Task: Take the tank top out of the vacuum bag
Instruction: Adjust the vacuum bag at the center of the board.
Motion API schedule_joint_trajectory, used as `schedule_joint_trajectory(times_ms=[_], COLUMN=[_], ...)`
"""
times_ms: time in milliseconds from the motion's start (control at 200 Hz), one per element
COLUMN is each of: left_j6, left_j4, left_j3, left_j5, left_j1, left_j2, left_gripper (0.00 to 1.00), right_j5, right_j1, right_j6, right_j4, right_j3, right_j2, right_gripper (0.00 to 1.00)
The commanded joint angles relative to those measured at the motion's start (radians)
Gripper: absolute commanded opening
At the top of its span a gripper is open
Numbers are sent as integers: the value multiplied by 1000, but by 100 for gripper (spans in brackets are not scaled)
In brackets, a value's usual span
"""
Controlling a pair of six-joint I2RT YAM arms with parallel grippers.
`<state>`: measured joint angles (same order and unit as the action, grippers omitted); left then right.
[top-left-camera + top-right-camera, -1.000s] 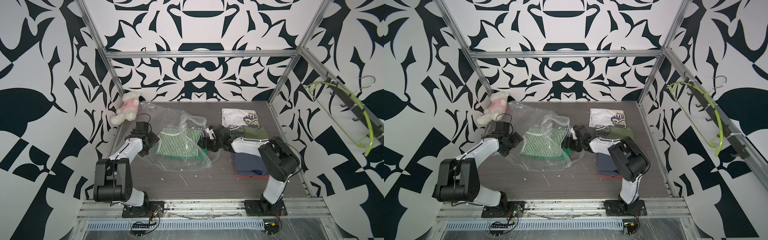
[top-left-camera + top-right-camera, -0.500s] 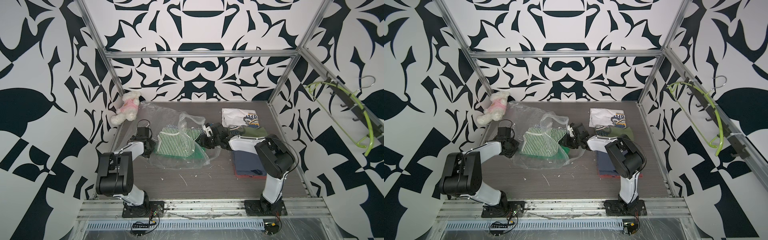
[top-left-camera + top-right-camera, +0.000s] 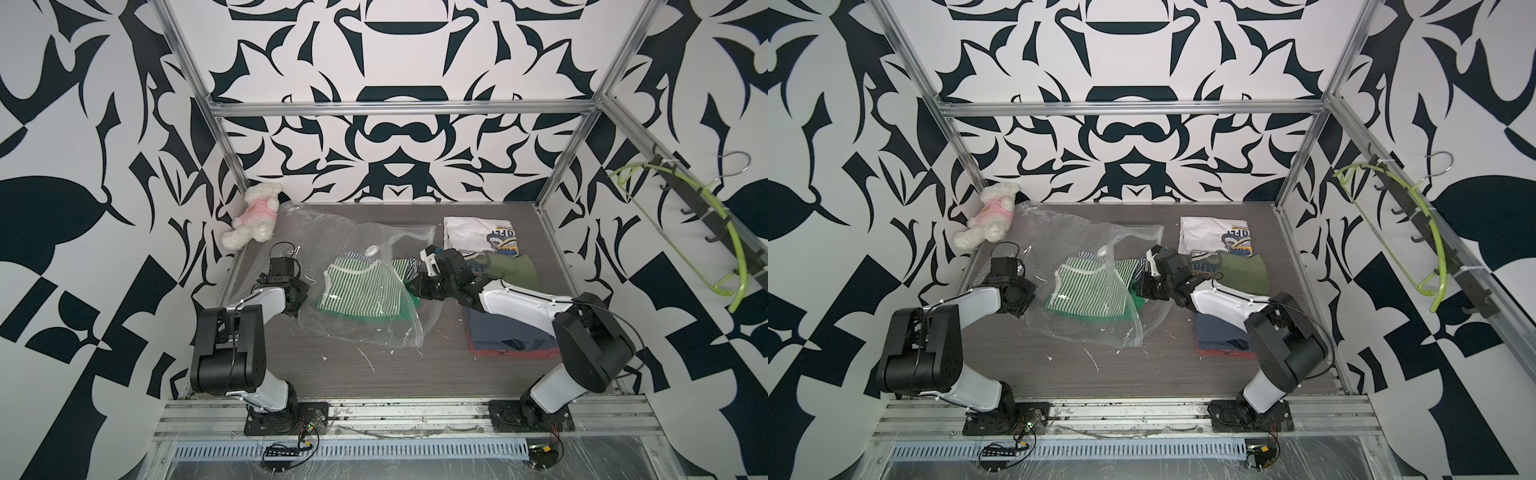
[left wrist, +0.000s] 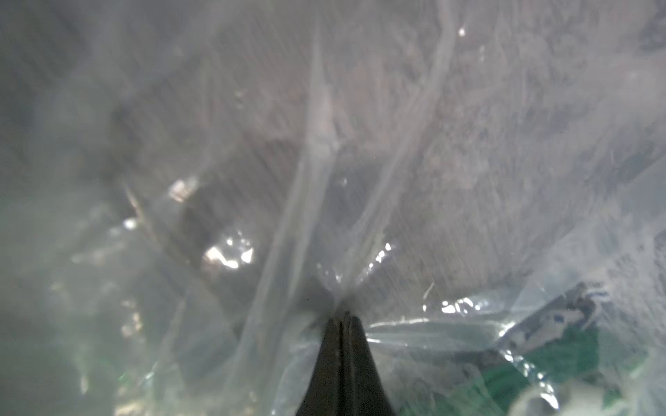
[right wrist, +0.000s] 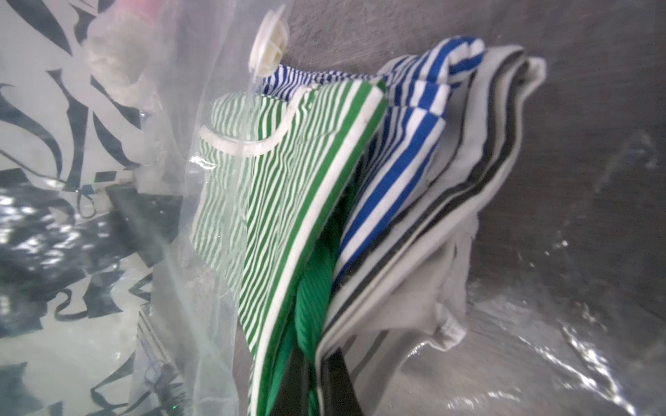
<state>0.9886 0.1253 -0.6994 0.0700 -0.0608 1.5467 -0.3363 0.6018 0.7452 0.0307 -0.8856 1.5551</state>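
Nearest the camera, low in both top views: a grey wood-grain table (image 3: 415,374), flecked with white scraps.

Centre of the frame: the vacuum bag (image 3: 357,332), clear and crumpled, lies flat on the table. Its round white valve (image 3: 371,250) sits toward the far side.

Contents: the tank top (image 3: 357,286), green-and-white striped, is inside the bag. A blue-striped garment (image 5: 396,162) and a grey-striped garment (image 5: 468,162) are bunched against it.

Left of the bag: the left gripper (image 4: 342,317), fingers pressed together on a fold of the bag's film.

Right of the bag: the right gripper (image 3: 411,286), closed on green cloth of the tank top.

Right side: a dark blue folded pile (image 3: 507,332), then an olive garment (image 3: 511,270).

Farther back: a white printed T-shirt (image 3: 469,228).

Far left corner: a white plush toy (image 3: 253,216) in a pink shirt, against the wall.
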Motion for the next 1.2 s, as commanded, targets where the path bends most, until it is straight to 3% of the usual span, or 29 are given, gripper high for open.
schedule_joint_trajectory(times_ms=[0,235,310,375,435,580,595,710,855,1020,1195], left_j6=[3,1,-12,-42,-68,-121,-126,-165,-220,-261,-271], left_j4=[106,100,105,124,160,250,261,360,455,480,499], left_j3=[62,50,40,23,2,-38,-44,-102,-188,-245,-312], left_j5=[34,-3,-9,-16,-14,14,16,63,139,104,200], left_j1=[-31,-37,-36,-34,-31,-12,-9,60,219,349,574], left_j2=[46,48,27,2,-31,-155,-169,-291,-386,-408,-384], left_gripper=[0,0,1,14,34,97,100,100,100,100,100], right_j5=[49,-7,-9,10,52,146,149,157,143,114,-4], right_j1=[-19,-25,-22,-22,-22,-26,-26,-28,-27,-29,-55], right_j6=[-29,-47,-17,-1,-1,-8,-10,-19,-34,-35,31], right_j4=[-56,-113,-90,-85,-124,-246,-252,-284,-274,-226,-58], right_j3=[33,-11,-7,11,22,43,47,45,23,-5,35], right_j2=[-68,-6,-9,-44,-91,-203,-214,-255,-253,-231,-212], right_gripper=[0,0,27,53,65,70,70,69,68,65,63])
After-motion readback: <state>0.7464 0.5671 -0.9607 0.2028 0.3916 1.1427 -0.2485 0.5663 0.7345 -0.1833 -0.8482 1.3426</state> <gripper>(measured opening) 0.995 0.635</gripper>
